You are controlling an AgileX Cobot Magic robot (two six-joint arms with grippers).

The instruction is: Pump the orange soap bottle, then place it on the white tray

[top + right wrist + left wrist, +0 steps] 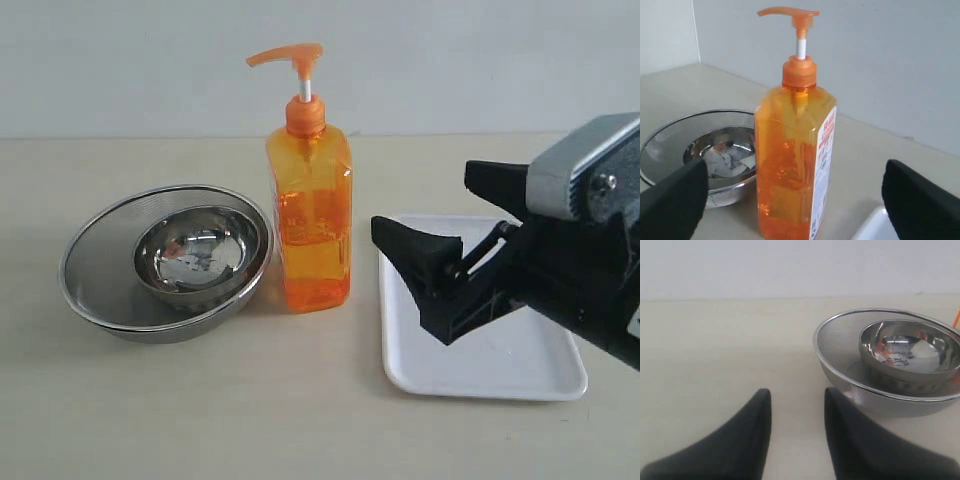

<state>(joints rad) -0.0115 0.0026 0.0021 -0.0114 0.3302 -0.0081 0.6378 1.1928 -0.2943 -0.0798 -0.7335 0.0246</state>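
Observation:
The orange soap bottle (310, 215) stands upright on the table between the steel bowls and the white tray (520, 370), its pump head raised and its spout pointing left. My right gripper (455, 215) hovers open over the tray's left part, just right of the bottle and not touching it. In the right wrist view the bottle (790, 150) stands ahead, centred between the widely spread fingers (675, 200), and a corner of the tray (875, 227) shows. My left gripper (797, 392) is open over bare table with nothing between its fingers; it is outside the exterior view.
A small steel bowl (200, 255) sits inside a wider mesh steel strainer (100, 260), left of the bottle and nearly touching it. In the left wrist view the strainer (840, 350) lies close to one fingertip. A pale wall stands behind the table.

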